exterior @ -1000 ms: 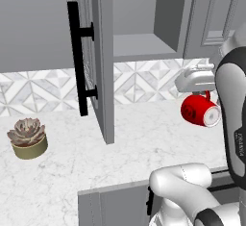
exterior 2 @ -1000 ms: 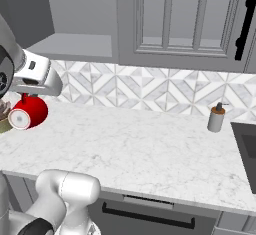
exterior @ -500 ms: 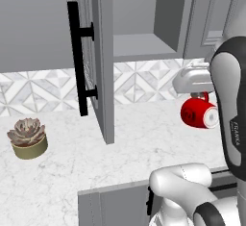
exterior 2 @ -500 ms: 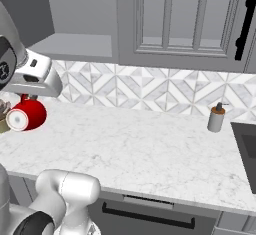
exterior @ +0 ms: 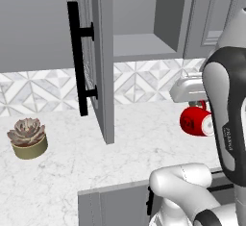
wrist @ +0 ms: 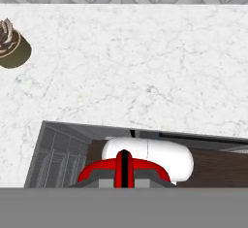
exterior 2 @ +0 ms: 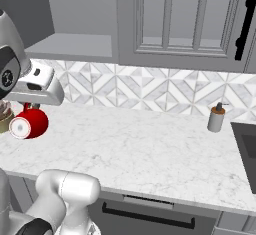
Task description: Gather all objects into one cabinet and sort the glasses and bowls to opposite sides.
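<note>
Now your end effector (exterior: 201, 106) is clamped tight on the red mug (exterior: 196, 121). You hold the mug up in the air, above the white table (exterior: 62, 172). It lies on its side, with its open mouth turned away from you. From the hand view, you look down on the mug's red handle (wrist: 124, 168), and the table lies far below it.

You have the mug to the right of the open cabinet door (exterior: 100, 56). That door has a long black bar handle (exterior: 77, 61). Past the door is the grey shelf (exterior: 139, 44) of the cabinet, higher than the mug and a bit to its left.

On the left of the table sits a small plant in a pot (exterior: 28, 137), well apart from the mug. Far to the right stands a little grey bottle (exterior 2: 216, 118), near the tiled wall (exterior 2: 150, 89).
</note>
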Motion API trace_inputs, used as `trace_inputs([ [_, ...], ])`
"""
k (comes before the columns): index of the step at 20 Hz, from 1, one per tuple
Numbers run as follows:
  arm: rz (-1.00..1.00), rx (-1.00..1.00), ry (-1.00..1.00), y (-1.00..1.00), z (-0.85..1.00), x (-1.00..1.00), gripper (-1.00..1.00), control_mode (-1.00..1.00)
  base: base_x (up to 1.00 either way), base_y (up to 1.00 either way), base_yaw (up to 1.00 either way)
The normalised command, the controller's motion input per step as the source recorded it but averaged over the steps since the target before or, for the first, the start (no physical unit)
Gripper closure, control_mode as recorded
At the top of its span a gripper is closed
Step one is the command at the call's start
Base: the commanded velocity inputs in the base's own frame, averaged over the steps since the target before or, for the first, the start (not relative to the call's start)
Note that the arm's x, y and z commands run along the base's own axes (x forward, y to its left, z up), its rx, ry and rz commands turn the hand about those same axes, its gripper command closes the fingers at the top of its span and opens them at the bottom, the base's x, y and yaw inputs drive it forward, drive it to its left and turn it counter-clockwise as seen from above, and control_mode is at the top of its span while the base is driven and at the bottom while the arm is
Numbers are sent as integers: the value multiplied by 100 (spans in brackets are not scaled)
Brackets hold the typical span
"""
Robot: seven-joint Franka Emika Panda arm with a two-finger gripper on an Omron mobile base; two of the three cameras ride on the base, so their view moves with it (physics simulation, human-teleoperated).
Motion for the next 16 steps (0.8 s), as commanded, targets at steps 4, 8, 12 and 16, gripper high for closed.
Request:
trace_inputs([
  [4,0,-1,3,-1,-24,4,100,-100,0,0,0],
  [8,0,0,0,0,-9,21,100,-100,0,0,0],
  [12,0,-1,0,0,-2,28,100,-100,0,0,0],
  [16,0,0,0,0,0,0,100,100,-20,-14,0],
])
